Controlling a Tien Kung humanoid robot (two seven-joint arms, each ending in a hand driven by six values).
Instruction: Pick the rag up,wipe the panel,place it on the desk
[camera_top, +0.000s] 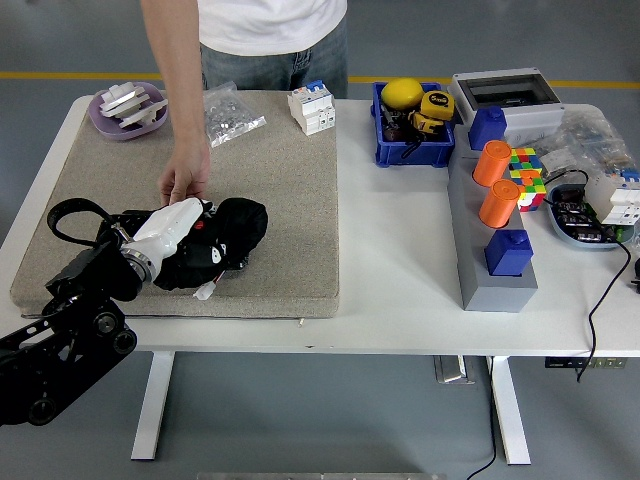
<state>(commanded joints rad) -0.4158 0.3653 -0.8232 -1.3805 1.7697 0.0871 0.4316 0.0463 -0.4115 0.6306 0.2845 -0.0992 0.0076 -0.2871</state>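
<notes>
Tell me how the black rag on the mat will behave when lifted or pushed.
The black rag lies bunched under the left hand, so it is probably floppy and would sag when lifted. Pushed across the coarse mat, it would likely drag and crumple, not slide or roll.

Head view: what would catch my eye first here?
The robot's left hand pressing a black rag over a panel on the beige mat, with a person's hand steadying it from behind. To the right, two orange cylinders and a colourful cube stand out.
</notes>
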